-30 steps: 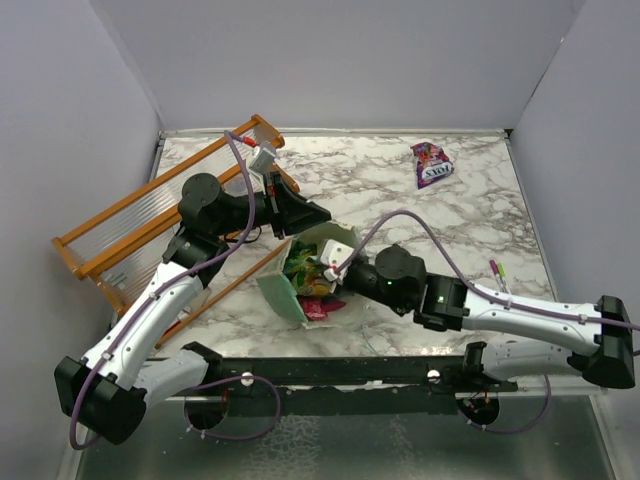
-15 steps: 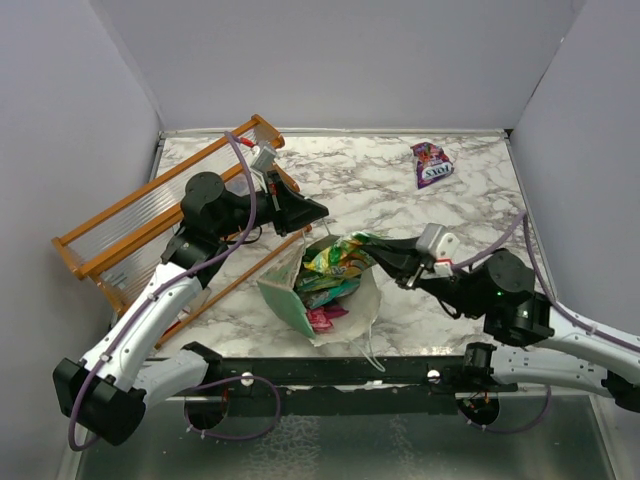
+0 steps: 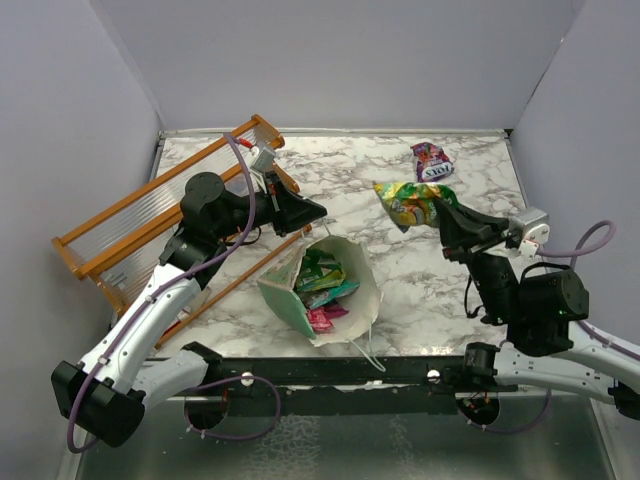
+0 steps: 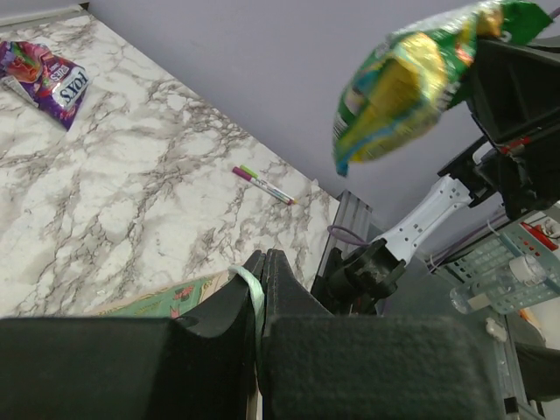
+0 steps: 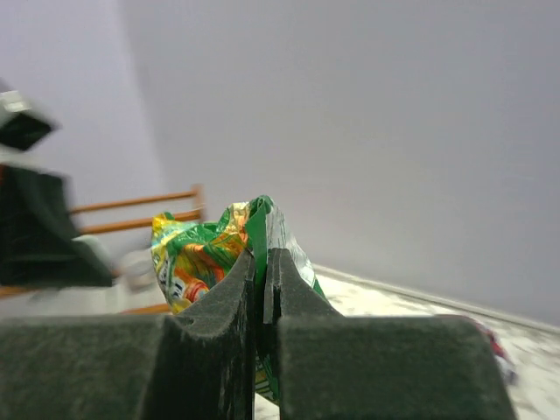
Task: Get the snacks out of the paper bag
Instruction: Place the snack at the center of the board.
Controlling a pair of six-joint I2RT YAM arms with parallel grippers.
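Observation:
The mint-green paper bag [image 3: 284, 301] lies tilted at the table's front middle, mouth up, with several snacks [image 3: 320, 281] inside. My left gripper [image 3: 319, 213] [image 4: 262, 257] is shut on the bag's string handle. My right gripper [image 3: 441, 214] [image 5: 261, 259] is shut on a green and yellow snack packet [image 3: 405, 202] [image 5: 194, 255] [image 4: 402, 80], held in the air right of the bag and well above the table. A purple snack packet [image 3: 432, 163] [image 4: 49, 75] lies at the far right of the table.
An orange wooden rack [image 3: 140, 218] lies along the left side, under my left arm. A pink-capped pen [image 3: 497, 272] [image 4: 262, 185] lies near the right edge. The other white string handle trails from the bag toward the front edge.
My right gripper pulled the green packet out of the bag, rising and swinging back to the right. The left gripper kept hold of the string handle; the bag's mouth stands wider.

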